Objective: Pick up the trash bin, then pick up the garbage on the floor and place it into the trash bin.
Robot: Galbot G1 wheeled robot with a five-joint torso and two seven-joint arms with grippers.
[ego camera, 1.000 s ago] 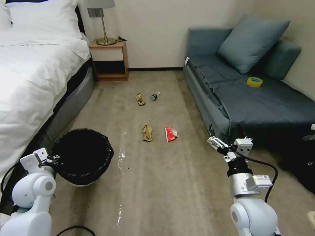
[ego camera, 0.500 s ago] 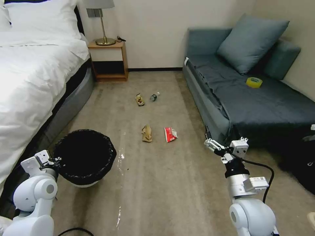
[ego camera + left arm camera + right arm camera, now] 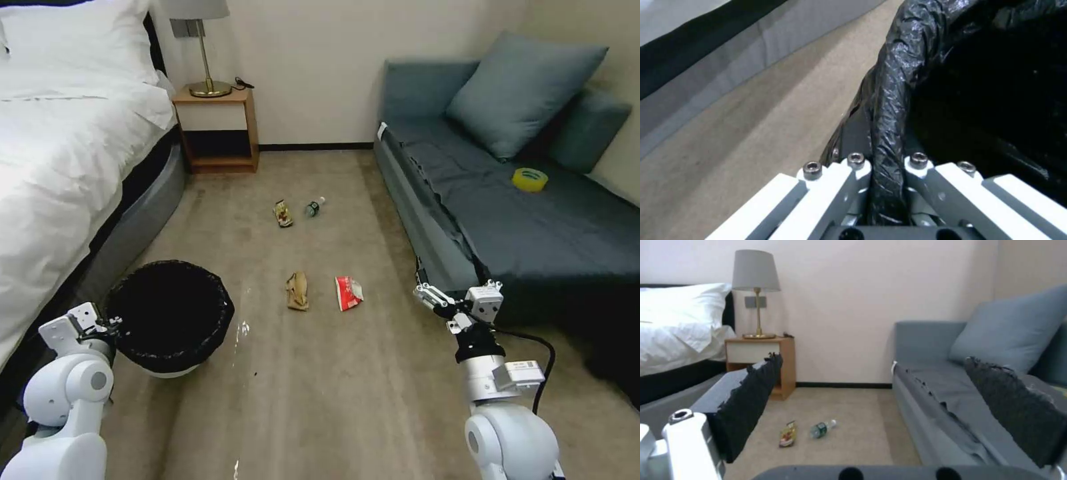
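Note:
The trash bin (image 3: 221, 313), white with a black bag over its rim, is at my lower left beside the bed. My left gripper (image 3: 110, 327) is shut on the bin's bagged rim (image 3: 893, 83), which the left gripper (image 3: 887, 163) pinches between its fingers. My right gripper (image 3: 427, 288) hangs open and empty by the sofa's front corner, its pads wide apart around the right gripper (image 3: 872, 360). Ahead on the carpet lie crumpled brown paper (image 3: 297, 291) and a red-white wrapper (image 3: 349, 293). Farther off are a snack wrapper (image 3: 283, 213) (image 3: 788, 434) and a green bottle (image 3: 313, 208) (image 3: 821, 429).
A white bed (image 3: 60, 153) runs along the left. A wooden nightstand (image 3: 217, 130) with a lamp (image 3: 200, 47) stands at the far wall. A grey-blue sofa (image 3: 520, 227) with a cushion (image 3: 527, 87) and a yellow tape roll (image 3: 530, 179) lines the right. Open carpet lies between.
The whole view has shifted: floor litter now sits lower in the picture, while the bin keeps its place beside my left arm. The right gripper has edged slightly inward.

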